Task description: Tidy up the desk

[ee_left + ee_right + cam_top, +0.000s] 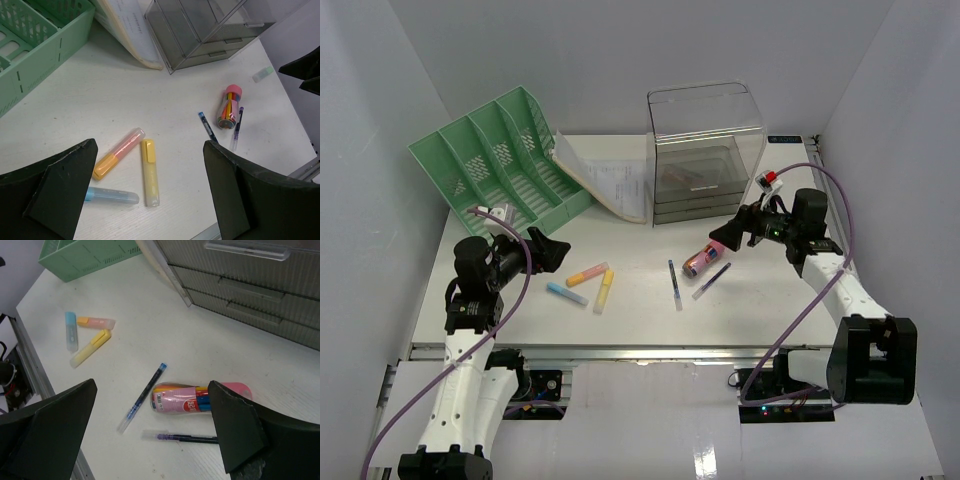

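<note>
Approach step, I judge: left gripper and right gripper hang wide open, empty, above the flat white counter; next, raising the right gripper toward the clear drawer box.

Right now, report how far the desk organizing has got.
Done: nothing looks put away. In hand: nothing; the left gripper and right gripper hover open and empty. Left: the orange highlighter, yellow highlighter, pale blue highlighter, blue pen, purple pen and pink-capped clear tube of pens all lie loose on the flat white desk.
</note>
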You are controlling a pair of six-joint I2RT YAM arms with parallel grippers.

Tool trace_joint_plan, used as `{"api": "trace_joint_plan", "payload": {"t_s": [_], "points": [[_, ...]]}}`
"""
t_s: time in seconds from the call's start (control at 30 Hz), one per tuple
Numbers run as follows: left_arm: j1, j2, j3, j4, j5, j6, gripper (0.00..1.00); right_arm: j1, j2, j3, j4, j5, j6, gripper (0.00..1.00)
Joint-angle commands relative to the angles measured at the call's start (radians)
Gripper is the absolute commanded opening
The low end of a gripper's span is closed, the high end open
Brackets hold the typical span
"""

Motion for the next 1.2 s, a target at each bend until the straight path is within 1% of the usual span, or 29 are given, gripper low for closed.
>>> {"api": "trace_joint_plan", "payload": {"t_s": [0.0,0.03,0.07,0.17,0.3,0.37,0.43,0.57,0.7,0.8,0.93,1.17], "points": [[0.002,0.002,0.029,0.000,-0.005,-0.004,0.98,0.005,0.043,-0.014,0.318,0.076,0.367,0.95],[0.002,0.002,0.029,0.000,-0.008,-0.004,0.98,0.008,0.057,-0.019,0.363,0.094,0.412,0.91],[0.002,0.002,0.029,-0.001,-0.015,-0.005,0.98,0.011,0.083,-0.013,0.398,0.107,0.462,0.89],[0.002,0.002,0.029,0.000,-0.018,-0.005,0.98,0.019,0.151,0.027,0.441,0.141,0.561,0.82],[0.002,0.000,0.029,0.000,-0.024,-0.004,0.98,0.022,0.196,-0.013,0.621,0.195,0.736,0.74],[0.002,0.000,0.029,0.000,-0.027,-0.004,0.98,0.024,0.213,-0.034,0.702,0.240,0.796,0.70],[0.002,0.000,0.029,0.002,-0.029,-0.002,0.98,0.026,0.226,-0.059,0.759,0.278,0.867,0.69],[0.001,0.002,0.029,0.003,-0.027,-0.002,0.98,0.031,0.261,-0.060,0.845,0.343,0.936,0.64],[0.002,0.003,0.029,0.003,-0.025,-0.002,0.98,0.041,0.285,-0.054,0.855,0.399,0.965,0.60],[0.002,0.003,0.029,0.005,-0.023,-0.001,0.98,0.052,0.301,-0.051,0.865,0.412,0.979,0.57],[0.002,0.003,0.029,0.005,-0.023,-0.001,0.98,0.057,0.355,-0.029,0.892,0.435,1.013,0.47],[0.002,0.003,0.027,0.010,-0.024,0.001,0.98,0.066,0.408,-0.017,0.920,0.445,1.054,0.41]]}}
